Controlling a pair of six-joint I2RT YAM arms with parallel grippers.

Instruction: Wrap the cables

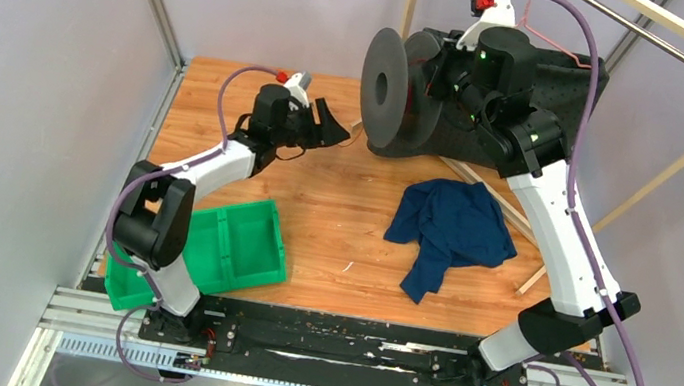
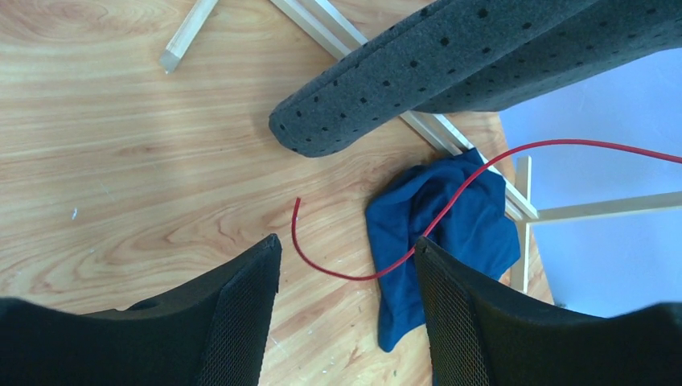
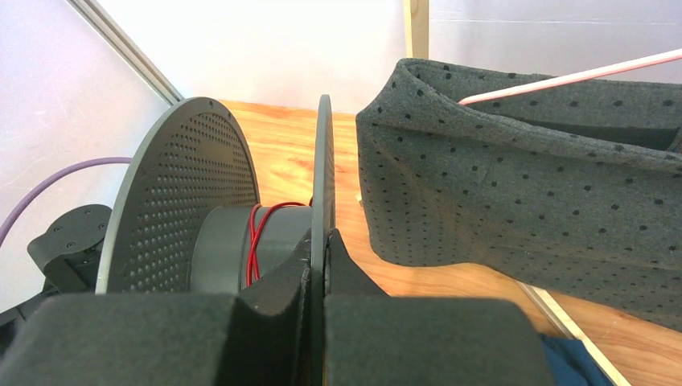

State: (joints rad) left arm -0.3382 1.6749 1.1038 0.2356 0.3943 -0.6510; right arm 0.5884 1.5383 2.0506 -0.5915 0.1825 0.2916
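Where the right gripper [image 3: 323, 249] clamps shut on 1 flange of the upright spool [image 3: 181, 201], red cables [image 3: 254, 241] circle the hub in a few turns. The left gripper [image 2: 346, 249] hovers with its fingers apart, holding nothing. Seen between them, 1 free strand curves from its loose end up and right across the blue cloth [image 2: 474, 233].

Single thin red cable [image 2: 447, 207], slack. Its free end hangs above the wooden tabletop [image 2: 121, 161]; from there it bows in a loop, crosses over the blue cloth [image 2: 474, 233] and rises off to the right. A few turns are wound around the hub of the grey spool [image 3: 217, 249].
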